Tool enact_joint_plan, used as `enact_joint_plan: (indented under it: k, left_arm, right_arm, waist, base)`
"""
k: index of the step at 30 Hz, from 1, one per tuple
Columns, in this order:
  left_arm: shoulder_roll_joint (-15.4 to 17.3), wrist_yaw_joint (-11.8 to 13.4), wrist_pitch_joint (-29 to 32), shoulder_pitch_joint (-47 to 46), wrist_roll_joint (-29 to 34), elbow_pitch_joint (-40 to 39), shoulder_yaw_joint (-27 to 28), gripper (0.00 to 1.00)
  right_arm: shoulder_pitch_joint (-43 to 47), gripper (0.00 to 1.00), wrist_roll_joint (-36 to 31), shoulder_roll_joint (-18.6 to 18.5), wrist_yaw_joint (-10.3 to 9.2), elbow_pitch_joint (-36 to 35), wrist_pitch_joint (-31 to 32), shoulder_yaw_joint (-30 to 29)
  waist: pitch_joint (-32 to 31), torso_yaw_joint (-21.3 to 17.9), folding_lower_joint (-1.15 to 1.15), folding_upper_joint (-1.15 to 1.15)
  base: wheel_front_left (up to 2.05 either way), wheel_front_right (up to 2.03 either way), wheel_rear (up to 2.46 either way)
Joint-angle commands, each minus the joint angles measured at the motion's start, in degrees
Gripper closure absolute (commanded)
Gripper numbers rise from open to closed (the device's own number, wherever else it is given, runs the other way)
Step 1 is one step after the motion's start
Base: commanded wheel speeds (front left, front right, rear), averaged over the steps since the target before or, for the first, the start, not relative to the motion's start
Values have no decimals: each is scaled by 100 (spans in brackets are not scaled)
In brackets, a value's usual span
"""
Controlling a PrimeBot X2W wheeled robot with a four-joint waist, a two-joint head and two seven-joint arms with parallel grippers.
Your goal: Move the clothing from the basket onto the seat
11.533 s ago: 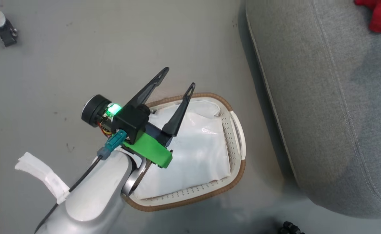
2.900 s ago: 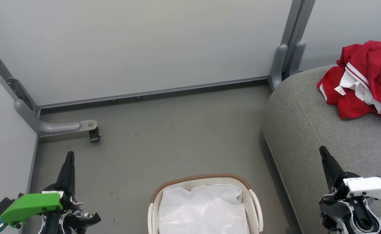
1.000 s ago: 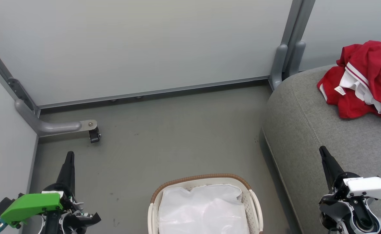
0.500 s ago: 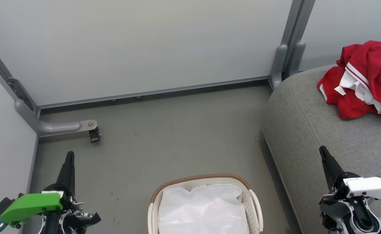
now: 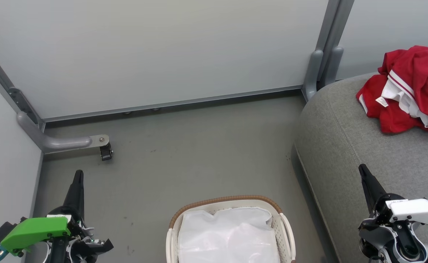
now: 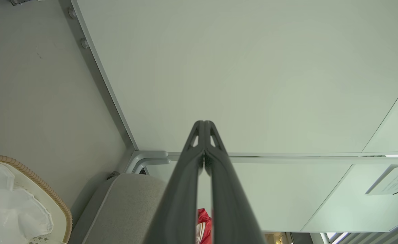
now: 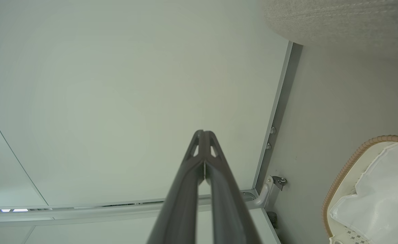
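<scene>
Head view, basket (image 5: 228, 200) cut off below, clothing (image 5: 416, 64) cropped at right

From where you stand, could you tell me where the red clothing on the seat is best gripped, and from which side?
The clothing lies crumpled on the seat, its top a raised red ridge. Probably pinch that ridge from above with the right gripper, the nearer one, now shut; loose folds suit a pinch.

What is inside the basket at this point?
A crumpled white liner fills the basket; no red fabric lies on it. The clothing sits on the seat. Under the liner, and the basket's near end past the picture's edge, cannot be seen.
</scene>
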Motion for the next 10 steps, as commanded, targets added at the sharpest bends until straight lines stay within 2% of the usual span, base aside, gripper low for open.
enact_joint_plan:
  k: [1,10]
  left_arm:
    - [36,-24,15,-59,-18,-7,12,100]
    - [36,-24,15,-59,-18,-7,12,100]
  right_arm:
    - [60,100,23,-32,-2,-19,15,-9]
    - [60,100,23,-32,-2,-19,15,-9]
  waist:
    - [0,0,0,66]
    - [0,0,0,66]
  base:
    - [0,0,0]
    - [0,0,0]
